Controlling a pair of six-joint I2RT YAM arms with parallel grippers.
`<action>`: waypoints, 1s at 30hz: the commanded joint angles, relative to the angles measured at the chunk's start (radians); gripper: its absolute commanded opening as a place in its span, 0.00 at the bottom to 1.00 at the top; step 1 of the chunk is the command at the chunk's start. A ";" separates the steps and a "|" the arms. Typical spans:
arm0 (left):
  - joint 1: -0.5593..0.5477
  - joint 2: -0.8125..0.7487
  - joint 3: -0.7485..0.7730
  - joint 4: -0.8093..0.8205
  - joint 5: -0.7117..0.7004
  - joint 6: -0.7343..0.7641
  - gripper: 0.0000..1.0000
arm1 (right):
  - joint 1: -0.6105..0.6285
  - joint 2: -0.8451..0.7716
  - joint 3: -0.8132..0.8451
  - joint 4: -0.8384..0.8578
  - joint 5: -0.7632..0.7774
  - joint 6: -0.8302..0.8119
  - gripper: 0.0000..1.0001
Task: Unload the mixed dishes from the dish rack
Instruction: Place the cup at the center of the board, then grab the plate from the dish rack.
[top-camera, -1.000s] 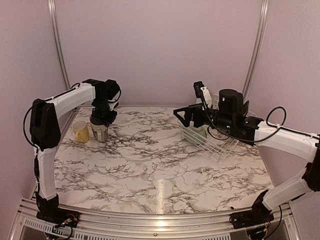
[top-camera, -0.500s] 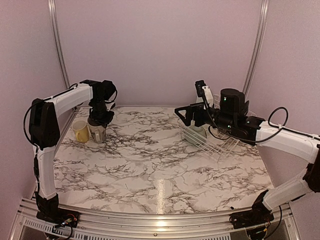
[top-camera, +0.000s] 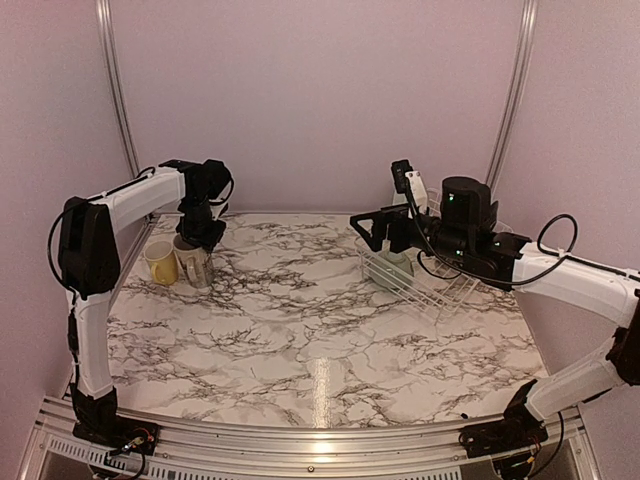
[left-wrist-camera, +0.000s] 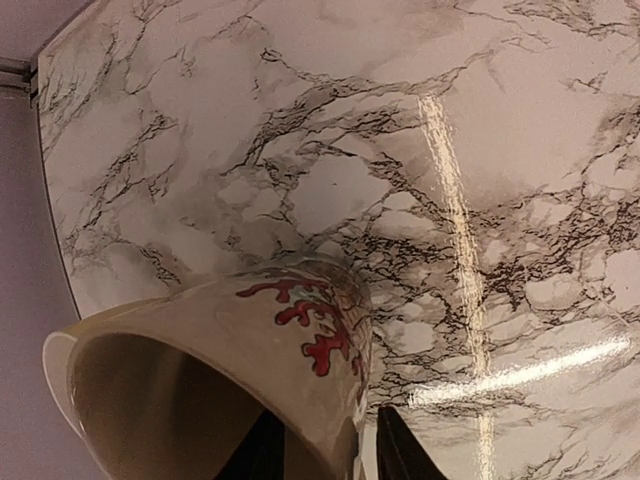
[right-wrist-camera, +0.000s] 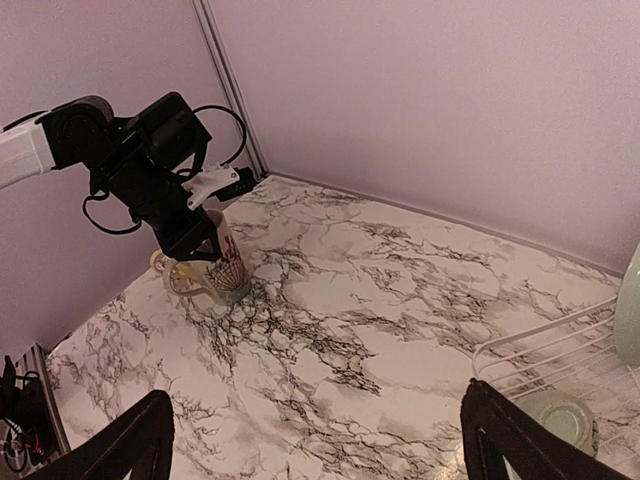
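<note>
Currently the cream printed mug (left-wrist-camera: 230, 340) is seen on the marble table (top-camera: 300, 340), just beside the small yellow mug (top-camera: 160, 262). Its rim is straddled by the left gripper (left-wrist-camera: 328, 445); whether it is pinched cannot be told. The right gripper (right-wrist-camera: 315, 392) is held spread and empty near the dish rack (right-wrist-camera: 540, 340), where the pale-green bowl (right-wrist-camera: 555, 415) sits.

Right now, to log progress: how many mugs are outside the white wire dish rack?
2: a small yellow mug far left on the marble table, a taller cream printed mug close beside it. Others may be hidden.
</note>
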 joint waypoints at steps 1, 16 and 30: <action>0.002 -0.054 0.049 -0.020 -0.049 0.002 0.38 | -0.006 -0.017 0.016 -0.023 0.009 -0.010 0.96; -0.087 -0.316 0.210 -0.031 -0.051 -0.006 0.84 | -0.016 -0.017 0.085 -0.193 0.262 -0.038 0.97; -0.177 -0.591 -0.144 0.493 0.206 0.022 0.91 | -0.253 0.000 0.167 -0.470 0.588 0.184 0.99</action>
